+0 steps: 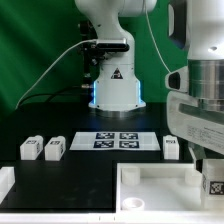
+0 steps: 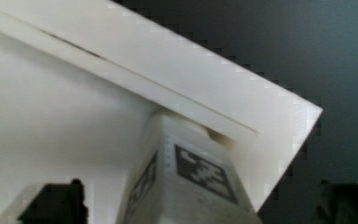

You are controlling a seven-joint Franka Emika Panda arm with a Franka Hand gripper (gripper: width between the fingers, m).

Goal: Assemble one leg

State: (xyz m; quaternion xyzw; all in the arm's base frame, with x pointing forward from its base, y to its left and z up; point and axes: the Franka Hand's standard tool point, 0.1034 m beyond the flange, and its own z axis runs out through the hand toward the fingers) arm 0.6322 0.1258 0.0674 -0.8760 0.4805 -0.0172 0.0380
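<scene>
One leg (image 2: 190, 170), a stubby white block with a black-and-white tag, stands between my fingers at the corner of the large white tray-shaped piece (image 2: 87, 110). My gripper (image 2: 197, 208) is open around it, with a gap between the leg and each dark fingertip (image 2: 51, 205). In the exterior view this leg (image 1: 213, 185) is under my gripper (image 1: 205, 165), at the right corner of the tray-shaped piece (image 1: 150, 185). Three more legs lie on the black table: two at the exterior view's left (image 1: 30, 148) (image 1: 53, 148) and one at its right (image 1: 171, 147).
The marker board (image 1: 117, 140) lies in the middle of the table, in front of the robot base (image 1: 112, 85). Another white part (image 1: 5, 185) shows at the exterior view's lower left edge. A green backdrop stands behind.
</scene>
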